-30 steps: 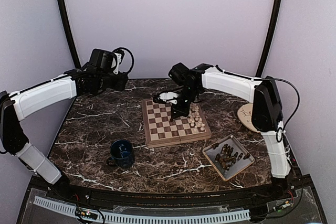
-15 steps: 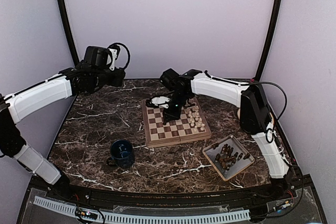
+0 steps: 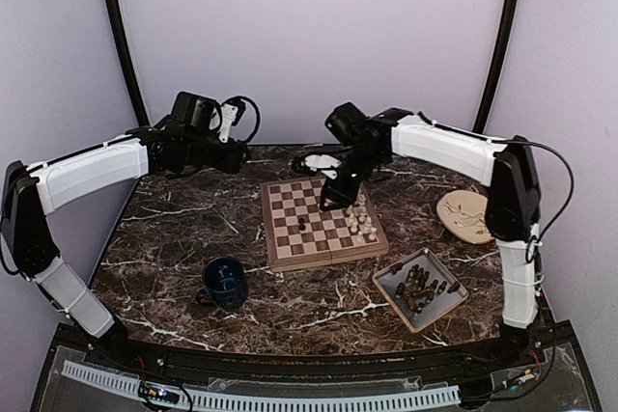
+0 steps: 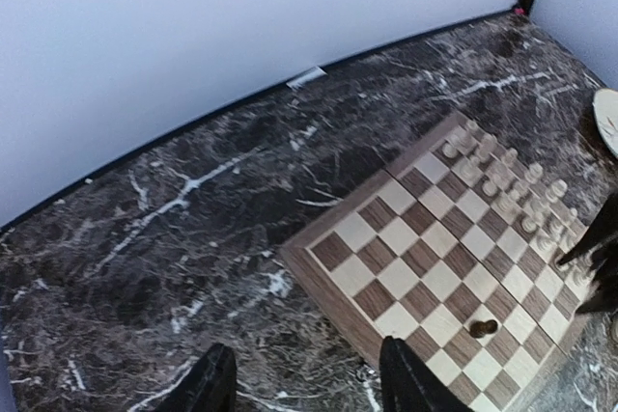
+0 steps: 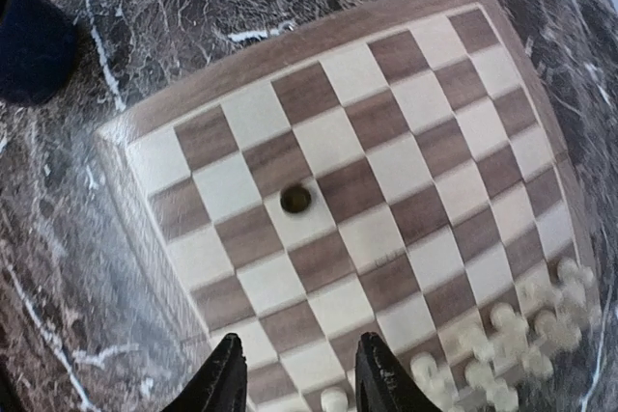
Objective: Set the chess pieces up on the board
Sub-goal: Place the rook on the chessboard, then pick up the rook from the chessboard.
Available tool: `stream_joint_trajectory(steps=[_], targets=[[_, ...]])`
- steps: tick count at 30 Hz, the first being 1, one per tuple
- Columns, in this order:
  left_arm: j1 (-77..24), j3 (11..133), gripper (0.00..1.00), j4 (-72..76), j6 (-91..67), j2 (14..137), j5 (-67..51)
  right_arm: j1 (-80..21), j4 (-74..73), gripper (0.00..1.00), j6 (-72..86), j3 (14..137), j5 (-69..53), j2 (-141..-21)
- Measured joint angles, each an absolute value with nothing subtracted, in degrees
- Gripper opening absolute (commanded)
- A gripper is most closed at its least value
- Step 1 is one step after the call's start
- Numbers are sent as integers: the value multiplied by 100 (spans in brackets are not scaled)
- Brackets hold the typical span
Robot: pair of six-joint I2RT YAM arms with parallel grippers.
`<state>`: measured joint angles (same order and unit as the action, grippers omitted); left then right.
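Near the middle of the marble-patterned bench lies the checkered board, with a tan border around its light and dark squares. One dark chess piece stands alone on it, toward the board's 9 o'clock side, with no other piece on the squares around it. In the right wrist view it shows from above as a small dark round top. The cream-white pieces are gathered in two rough rows along the board's 3 o'clock edge, and they are blurred in the right wrist view. The right arm reaches in from 2 o'clock. Its jaws hang above the far part of the board, just beside the white pieces, at about 1 o'clock from the lone dark piece. They are spread, with nothing between the two black fingers and a white piece on the board below them. The left arm stretches in from 9 o'clock, its jaws raised over the bench at about 10 o'clock from the board. They too are spread and pinch nothing, and the left wrist view shows the two fingers apart above the dark stone. At 4 o'clock from the board sits a rectangular tray holding a heap of dark pieces. A round beige plate lies at 3 o'clock and a blue mug stands at 8 o'clock, each apart from the board.
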<state>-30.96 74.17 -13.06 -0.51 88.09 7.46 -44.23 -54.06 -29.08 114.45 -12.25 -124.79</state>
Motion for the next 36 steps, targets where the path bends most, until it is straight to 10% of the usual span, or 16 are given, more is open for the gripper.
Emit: stream_joint_trajectory(steps=[18,36], targets=[[-3975,9177,49,-3275,530,10630,-1243,-1806,-2709,40,-2235,5850,-2709,-7826],[-4335,10536,45,-4333,558,12132,-768,-1273,-1861,40,-2493,5190,-3089,-7360]])
